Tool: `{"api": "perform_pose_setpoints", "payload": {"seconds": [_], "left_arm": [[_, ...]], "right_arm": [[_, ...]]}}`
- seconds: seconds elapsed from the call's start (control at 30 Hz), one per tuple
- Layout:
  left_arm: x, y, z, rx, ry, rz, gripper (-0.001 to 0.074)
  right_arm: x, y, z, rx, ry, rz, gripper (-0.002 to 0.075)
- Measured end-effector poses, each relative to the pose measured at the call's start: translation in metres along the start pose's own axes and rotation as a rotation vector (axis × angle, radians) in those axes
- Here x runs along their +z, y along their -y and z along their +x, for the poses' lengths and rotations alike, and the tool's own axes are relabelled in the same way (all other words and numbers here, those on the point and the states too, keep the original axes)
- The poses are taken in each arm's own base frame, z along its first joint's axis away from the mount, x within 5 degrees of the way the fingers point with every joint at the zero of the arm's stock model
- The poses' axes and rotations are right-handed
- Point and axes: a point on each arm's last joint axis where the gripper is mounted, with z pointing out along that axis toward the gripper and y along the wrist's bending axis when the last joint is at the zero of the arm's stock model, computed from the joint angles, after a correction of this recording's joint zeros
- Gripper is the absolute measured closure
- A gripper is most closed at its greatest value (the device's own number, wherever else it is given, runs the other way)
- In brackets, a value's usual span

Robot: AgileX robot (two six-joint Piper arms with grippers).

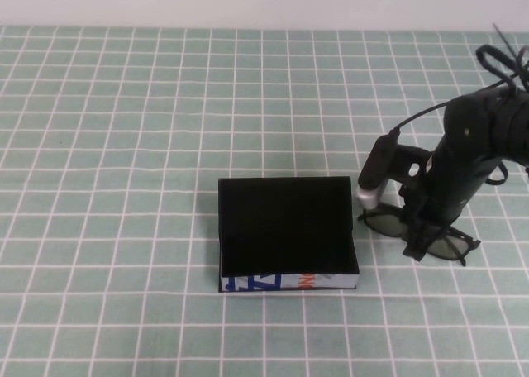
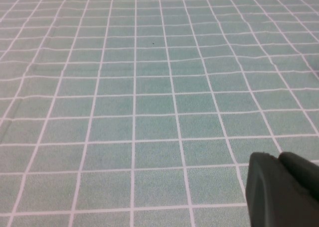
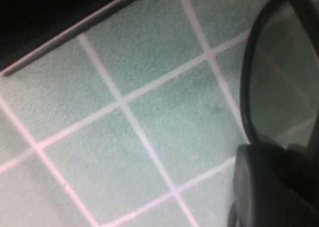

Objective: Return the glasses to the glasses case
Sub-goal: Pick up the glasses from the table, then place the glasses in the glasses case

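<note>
The glasses case [image 1: 285, 228] lies open in the middle of the table, black inside, with a white strip of blue and orange print along its near side. To its right the dark-framed glasses [image 1: 385, 222] rest on the cloth, lenses greyish. My right gripper [image 1: 423, 232] comes down on the middle of the glasses, between the two lenses, its fingers closed on the frame. In the right wrist view one lens [image 3: 279, 77] and its rim run into the dark fingers [image 3: 264, 187], and the case's edge [image 3: 50, 18] shows nearby. My left gripper [image 2: 279, 160] is shut and empty above bare cloth.
A green cloth with a white grid [image 1: 124, 145] covers the whole table. The right arm's cables [image 1: 500, 63] loop up at the far right. A white wall runs along the table's back edge.
</note>
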Motion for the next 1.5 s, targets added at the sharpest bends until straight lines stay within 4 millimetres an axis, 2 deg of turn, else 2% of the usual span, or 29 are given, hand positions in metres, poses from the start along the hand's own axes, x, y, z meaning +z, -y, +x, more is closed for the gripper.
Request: {"api": "perform_pose_setpoints", "payload": {"seconds": [0.1, 0.27, 0.57, 0.73, 0.87, 1.03, 1.17, 1.37, 1.5], "left_arm": [[0.000, 0.000, 0.000, 0.000, 0.000, 0.000, 0.0737], [0.000, 0.000, 0.000, 0.000, 0.000, 0.000, 0.0737], [0.000, 0.000, 0.000, 0.000, 0.000, 0.000, 0.0737], [0.000, 0.000, 0.000, 0.000, 0.000, 0.000, 0.0737], [0.000, 0.000, 0.000, 0.000, 0.000, 0.000, 0.0737], [0.000, 0.000, 0.000, 0.000, 0.000, 0.000, 0.0737], [0.000, 0.000, 0.000, 0.000, 0.000, 0.000, 0.0737], [0.000, 0.000, 0.000, 0.000, 0.000, 0.000, 0.0737], [0.000, 0.000, 0.000, 0.000, 0.000, 0.000, 0.0737]], "right_arm": [[-0.012, -0.001, 0.000, -0.009, 0.011, 0.012, 0.0650], [-0.046, -0.007, 0.000, -0.041, 0.076, 0.021, 0.0651], [-0.089, -0.025, -0.002, -0.061, 0.169, -0.083, 0.0651], [-0.126, -0.034, -0.017, -0.094, 0.301, -0.122, 0.0651], [-0.141, -0.053, -0.038, -0.175, 0.371, -0.161, 0.0651], [-0.133, -0.085, -0.063, -0.305, 0.347, -0.215, 0.0651], [-0.116, -0.097, -0.082, -0.390, 0.285, -0.239, 0.0651], [-0.083, -0.089, -0.105, -0.408, 0.219, -0.296, 0.0651], [-0.068, -0.082, -0.118, -0.410, 0.208, -0.298, 0.0651]]}}
